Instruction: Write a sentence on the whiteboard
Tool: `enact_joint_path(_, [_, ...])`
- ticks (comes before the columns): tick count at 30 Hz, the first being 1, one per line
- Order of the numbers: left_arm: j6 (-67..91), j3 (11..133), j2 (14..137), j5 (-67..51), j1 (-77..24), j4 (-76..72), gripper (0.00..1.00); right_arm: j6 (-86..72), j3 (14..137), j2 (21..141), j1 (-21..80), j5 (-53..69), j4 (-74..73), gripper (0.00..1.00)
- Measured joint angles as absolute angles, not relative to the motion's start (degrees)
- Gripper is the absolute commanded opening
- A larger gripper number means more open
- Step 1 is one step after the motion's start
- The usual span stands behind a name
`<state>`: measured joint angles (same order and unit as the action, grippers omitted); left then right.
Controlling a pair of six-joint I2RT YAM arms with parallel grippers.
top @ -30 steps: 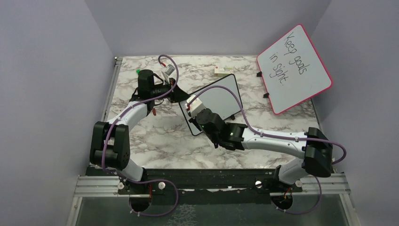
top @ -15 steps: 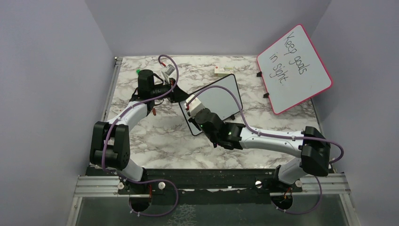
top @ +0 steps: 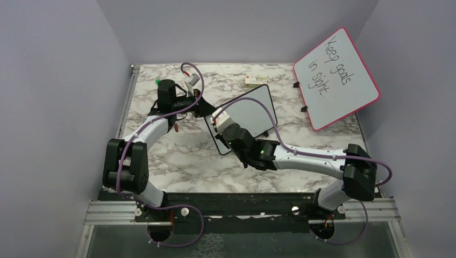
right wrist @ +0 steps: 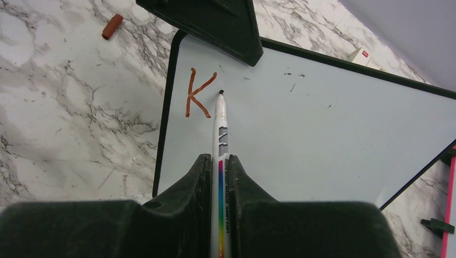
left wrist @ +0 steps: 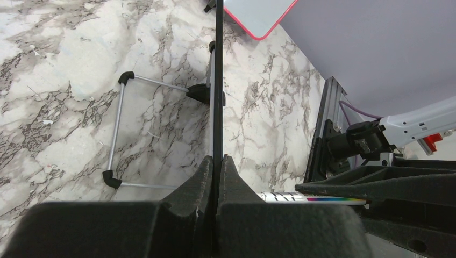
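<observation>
The small black-framed whiteboard (top: 253, 110) stands tilted at the table's middle. In the right wrist view its face (right wrist: 322, 134) bears one red-brown letter "K" (right wrist: 196, 94) near the top left corner. My left gripper (top: 203, 110) is shut on the board's top edge; the left wrist view shows the thin black frame (left wrist: 218, 80) pinched between the fingers of that gripper (left wrist: 217, 161). My right gripper (right wrist: 219, 158), seen over the board from above (top: 220, 124), is shut on a white marker (right wrist: 221, 123). The marker's tip is just right of the K, at the board's surface.
A larger pink-framed board (top: 336, 78) reading "Keep goals in sight" leans at the back right. A small white box (top: 254, 80) lies behind the whiteboard. A red-brown marker cap (right wrist: 112, 26) lies on the marble left of the board. The board's wire stand (left wrist: 118, 134) rests on the table.
My right arm has shifted slightly left over the board with the marker. The left arm and the board have not moved.
</observation>
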<state>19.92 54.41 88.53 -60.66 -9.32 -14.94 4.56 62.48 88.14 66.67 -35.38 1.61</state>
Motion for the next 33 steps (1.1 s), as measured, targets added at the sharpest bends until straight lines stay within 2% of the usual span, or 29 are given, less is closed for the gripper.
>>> enact_joint_path(33, [19.97, 54.41, 88.58, -60.69, -9.32, -14.96, 0.0, 3.97, 59.55, 85.49, 66.61, -34.2, 1.63, 0.01])
